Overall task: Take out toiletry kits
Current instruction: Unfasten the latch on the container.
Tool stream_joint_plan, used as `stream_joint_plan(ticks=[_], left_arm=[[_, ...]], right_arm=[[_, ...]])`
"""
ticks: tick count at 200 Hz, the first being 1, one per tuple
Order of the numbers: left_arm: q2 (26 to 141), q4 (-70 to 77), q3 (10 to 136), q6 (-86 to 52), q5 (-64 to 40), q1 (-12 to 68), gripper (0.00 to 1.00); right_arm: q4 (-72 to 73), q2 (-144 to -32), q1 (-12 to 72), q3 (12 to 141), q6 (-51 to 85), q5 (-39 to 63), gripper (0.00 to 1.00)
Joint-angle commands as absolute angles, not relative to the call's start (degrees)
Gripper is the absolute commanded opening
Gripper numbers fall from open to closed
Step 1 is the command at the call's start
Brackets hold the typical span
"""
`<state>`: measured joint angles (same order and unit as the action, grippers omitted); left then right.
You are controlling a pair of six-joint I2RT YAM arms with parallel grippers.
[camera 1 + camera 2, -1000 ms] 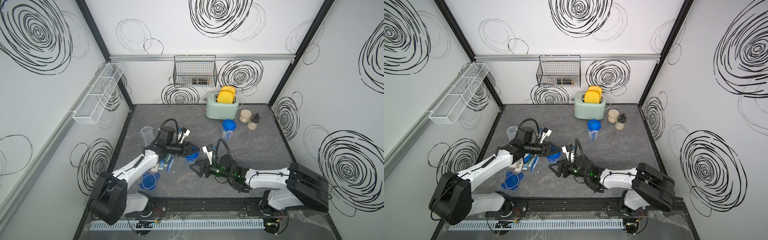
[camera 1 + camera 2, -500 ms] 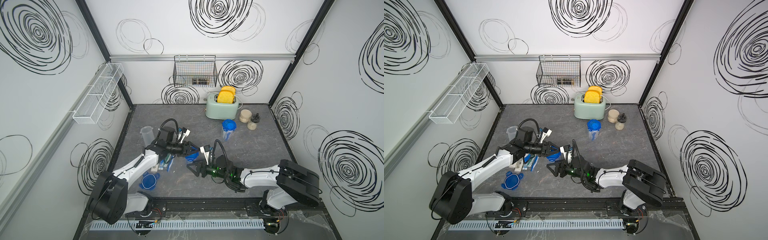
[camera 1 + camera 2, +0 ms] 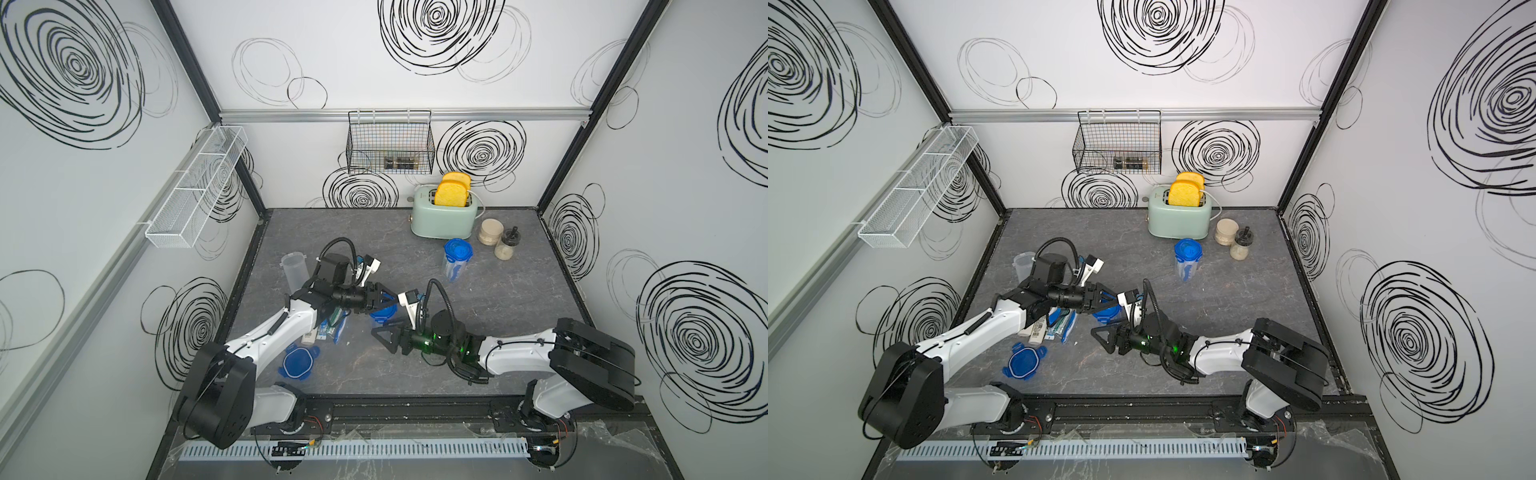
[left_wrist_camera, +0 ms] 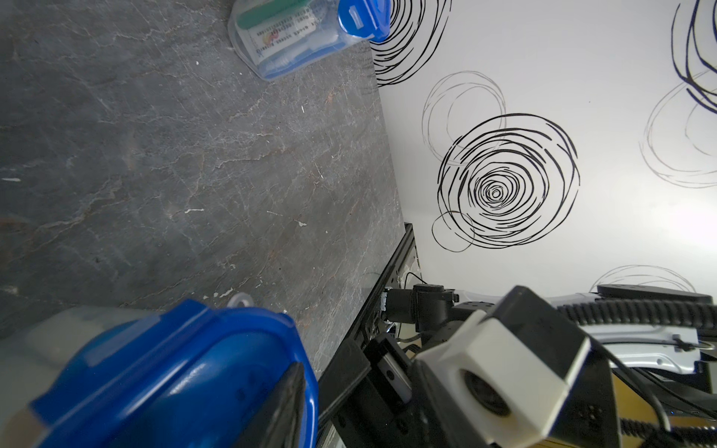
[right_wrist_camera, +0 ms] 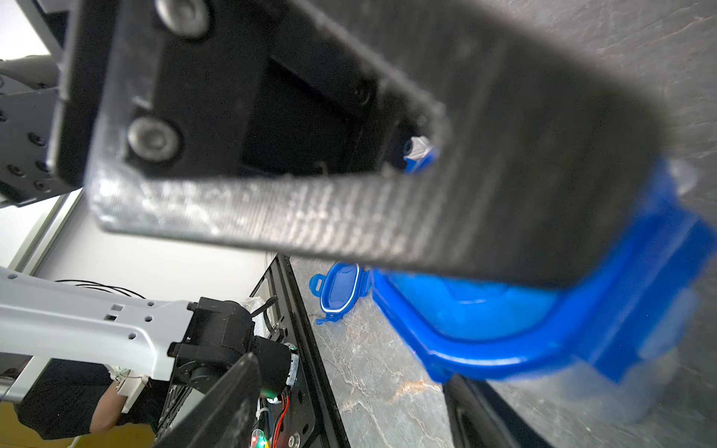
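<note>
**A:** Where do the kits stand?

**B:** One loose kit (image 3: 1059,327) is out. A labelled tube, a green pack and some blue pieces lie heaped on the table (image 3: 519,324), left of centre and partly under the left arm. I'd call that roughly a third of the job.

**A:** And its tub?

**B:** Most likely the empty tub (image 3: 293,269) standing open at the far left. A loose blue lid (image 3: 299,362) lies at the near left, apart from the heap.

**A:** What's in hand?

**B:** The left gripper (image 3: 383,300) has its jaws clamped on a second tub (image 3: 384,313) at the blue clip lid, just right of the heap. In the left wrist view one finger (image 4: 283,403) lies against that lid. The lid is on, the contents are too blurred to name, and I can't tell whether the tub is resting on the table or lifted.

**A:** The other arm?

**B:** The right gripper (image 3: 381,341) sits just on the near side of that tub, jaws spread with nothing between them.

**A:** So what remains?

**B:** As I read it, that lid has to be unclipped and the tub emptied. After that comes the third tub (image 3: 456,259), upright and shut, just on the near side of the toaster (image 3: 442,218). Its packed kit (image 4: 287,35) shows through the wall as a green strip, a printed pack and blue pieces.
</note>
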<state>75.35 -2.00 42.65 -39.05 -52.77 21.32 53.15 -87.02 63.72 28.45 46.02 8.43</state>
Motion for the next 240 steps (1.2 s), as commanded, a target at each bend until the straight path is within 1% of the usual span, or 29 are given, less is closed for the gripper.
stream_joint_plan(ticks=[1,136,189,240], left_arm=[[76.73,-6.16,39.69,-38.58,-49.23,20.75,0.50],[76.96,-5.39,38.31,-39.28,-48.36,21.18,0.49],[76.91,-5.12,37.99,-39.54,-48.01,21.54,0.49],[76.82,-5.09,37.88,-39.64,-47.49,21.97,0.49]], right_arm=[[58.97,-86.42,63.55,30.56,43.43,10.77,0.76],[64.21,-88.12,61.90,31.82,39.29,19.34,0.76],[67.58,-88.94,61.13,31.72,38.69,24.54,0.75],[67.50,-89.45,60.82,32.44,37.91,28.12,0.75]])
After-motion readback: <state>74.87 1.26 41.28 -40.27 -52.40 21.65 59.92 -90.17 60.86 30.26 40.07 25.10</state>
